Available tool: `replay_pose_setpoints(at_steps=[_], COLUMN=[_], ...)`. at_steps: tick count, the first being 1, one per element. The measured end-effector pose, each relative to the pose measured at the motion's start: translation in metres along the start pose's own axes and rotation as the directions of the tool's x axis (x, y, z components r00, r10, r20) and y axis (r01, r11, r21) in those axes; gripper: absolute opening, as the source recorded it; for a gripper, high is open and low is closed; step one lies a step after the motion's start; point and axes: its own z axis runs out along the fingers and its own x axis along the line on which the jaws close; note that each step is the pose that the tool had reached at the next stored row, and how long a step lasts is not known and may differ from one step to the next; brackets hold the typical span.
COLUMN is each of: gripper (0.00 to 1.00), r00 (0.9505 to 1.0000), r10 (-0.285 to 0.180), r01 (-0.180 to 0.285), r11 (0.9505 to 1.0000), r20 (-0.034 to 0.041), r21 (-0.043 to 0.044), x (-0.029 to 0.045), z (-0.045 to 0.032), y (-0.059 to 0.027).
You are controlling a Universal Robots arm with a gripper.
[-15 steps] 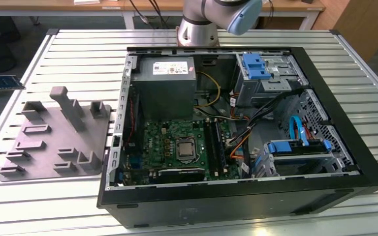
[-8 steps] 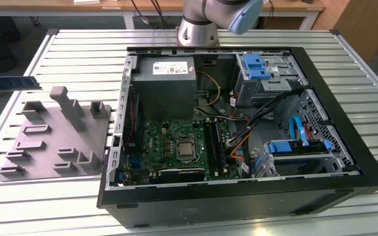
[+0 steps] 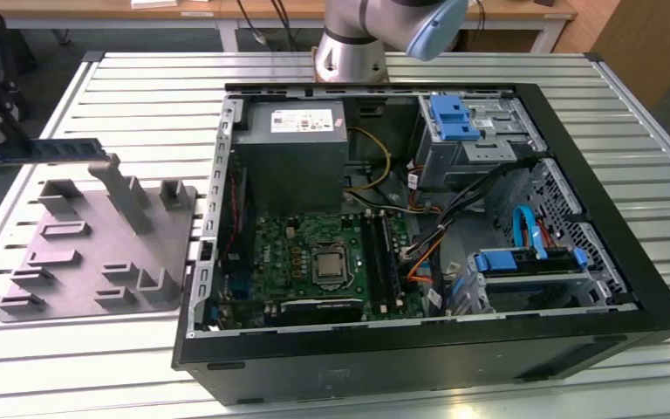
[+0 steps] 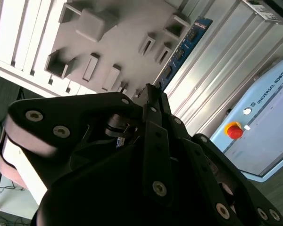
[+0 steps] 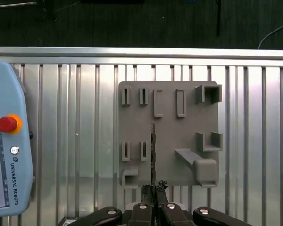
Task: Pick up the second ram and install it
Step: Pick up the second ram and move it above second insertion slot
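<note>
Arm [image 3: 352, 51]: silver-grey metal cylinder segment, at 12 o'clock in the exterior view. Joint cap [image 3: 434, 30]: light blue, rounded, smooth.
End effector [image 5: 154, 187]: matte black, built of flat linked bars with rounded ends; silver round-headed screws [image 4: 159, 188] at each pivot; narrow black fingers [image 5: 146, 190].

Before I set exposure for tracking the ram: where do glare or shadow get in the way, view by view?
Exterior view: even light, computer case interior shaded, the second ram plain. First wrist view: sheen on the table; the ram, in the gripper, is a thin edge-on line over the grey tray. Second wrist view: table glares, gripper body dark.
</note>
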Motion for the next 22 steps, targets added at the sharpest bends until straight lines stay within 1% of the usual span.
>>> replay_pose_setpoints(at_steps=[8,9,22], gripper=[0.14,0.14,0.14], r00=[1.0000,1.0000,1.0000], r10=[0.000,0.000,0.000], r01=[0.000,0.000,0.000], r11=[1.0000,1.0000,1.0000], r20=[0.0001,0.0000,0.0001], r21=[-0.0001,-0.0002,-0.0010], x=[0.0000,-0.0001,-0.0005], z=[0.0020,0.0029,0.0071], y=[-0.0173,-0.0234,-0.0560])
